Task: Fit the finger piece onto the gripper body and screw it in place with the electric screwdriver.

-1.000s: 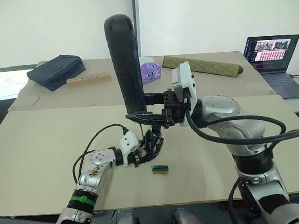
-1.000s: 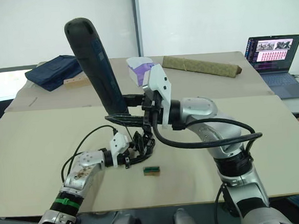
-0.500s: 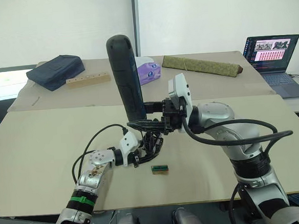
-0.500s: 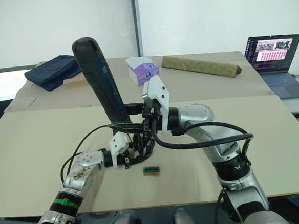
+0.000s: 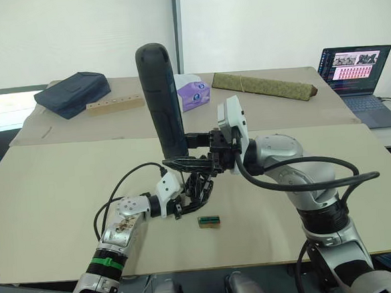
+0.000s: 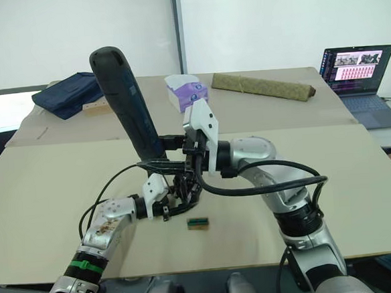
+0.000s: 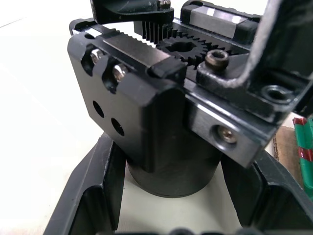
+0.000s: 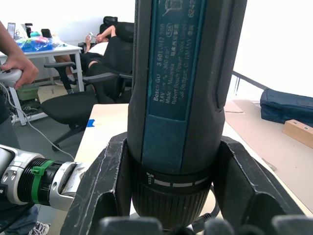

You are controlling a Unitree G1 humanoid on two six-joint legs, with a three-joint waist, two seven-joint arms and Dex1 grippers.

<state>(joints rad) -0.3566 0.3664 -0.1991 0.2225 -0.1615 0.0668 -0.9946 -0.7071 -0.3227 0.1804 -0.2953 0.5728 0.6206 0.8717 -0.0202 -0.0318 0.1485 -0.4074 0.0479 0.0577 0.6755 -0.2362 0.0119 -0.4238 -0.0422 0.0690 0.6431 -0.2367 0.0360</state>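
Electric screwdriver [image 5: 163, 102]: upright, clamped in right gripper [image 5: 194, 151].
Gripper body [image 7: 166, 122]: on table, clamped by left gripper [image 5: 183, 205], directly beneath.

The electric screwdriver [image 5: 162, 98] bit shows below the right gripper [image 5: 194, 150]. The gripper body [image 7: 161, 122] is cut off by the left wrist view's edge.

Our two head eyes look forward and down over the surface [image 5: 51, 190], sharing both arms from slightly offset angles, our left wrist camera sits very close on the gripper body [image 7: 161, 122], our right wrist camera close along the electric screwdriver [image 8: 181, 98], facing an office.
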